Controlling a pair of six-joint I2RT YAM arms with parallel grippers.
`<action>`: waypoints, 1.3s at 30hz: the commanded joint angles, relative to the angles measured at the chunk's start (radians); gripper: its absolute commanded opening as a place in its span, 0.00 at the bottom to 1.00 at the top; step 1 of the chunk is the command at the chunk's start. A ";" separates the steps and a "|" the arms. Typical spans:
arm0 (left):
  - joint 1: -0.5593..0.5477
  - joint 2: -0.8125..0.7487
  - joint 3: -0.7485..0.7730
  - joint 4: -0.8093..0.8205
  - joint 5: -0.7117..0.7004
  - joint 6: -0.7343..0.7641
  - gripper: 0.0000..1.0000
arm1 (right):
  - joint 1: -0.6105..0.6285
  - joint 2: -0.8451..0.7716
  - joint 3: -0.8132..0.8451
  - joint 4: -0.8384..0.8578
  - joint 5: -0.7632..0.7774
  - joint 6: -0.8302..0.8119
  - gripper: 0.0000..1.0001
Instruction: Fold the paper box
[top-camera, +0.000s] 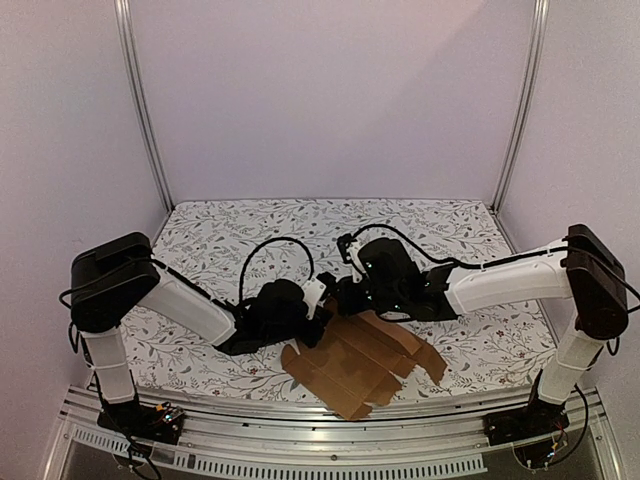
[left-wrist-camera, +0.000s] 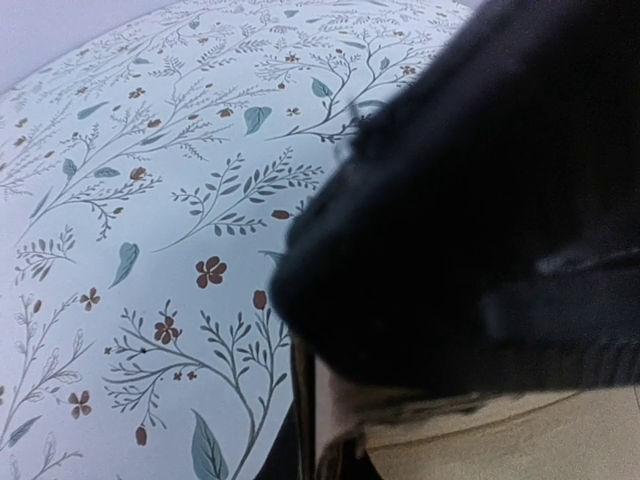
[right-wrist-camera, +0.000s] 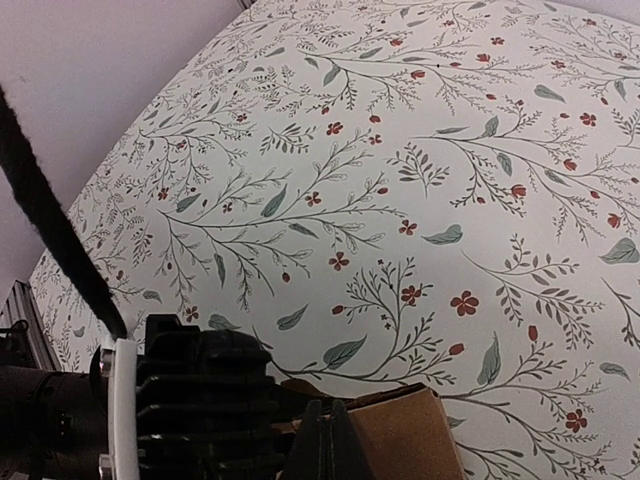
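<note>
One paper box (top-camera: 360, 365) lay flat; two pinched-shut tools, left gripper (top-camera: 320, 308) and right gripper (right-wrist-camera: 322, 445), crowded and hid its far-left corner.

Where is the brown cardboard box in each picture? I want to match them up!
Top external: the paper box lies flat and unfolded at bottom centre.
Left wrist: only a tan piece of it shows, in the bottom right corner.
Right wrist: one brown flap pokes up at bottom centre.
Shared landmark: the flowered table cover, seen in all three.
</note>
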 joint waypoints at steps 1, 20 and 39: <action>-0.004 0.018 0.013 -0.025 -0.007 0.004 0.07 | 0.001 0.038 0.003 0.020 -0.049 0.029 0.00; -0.005 0.011 -0.007 -0.023 -0.035 0.007 0.20 | 0.022 0.079 -0.051 -0.031 0.025 0.018 0.00; -0.019 0.022 0.044 -0.066 -0.056 0.019 0.00 | 0.022 0.024 -0.037 -0.023 0.002 0.041 0.05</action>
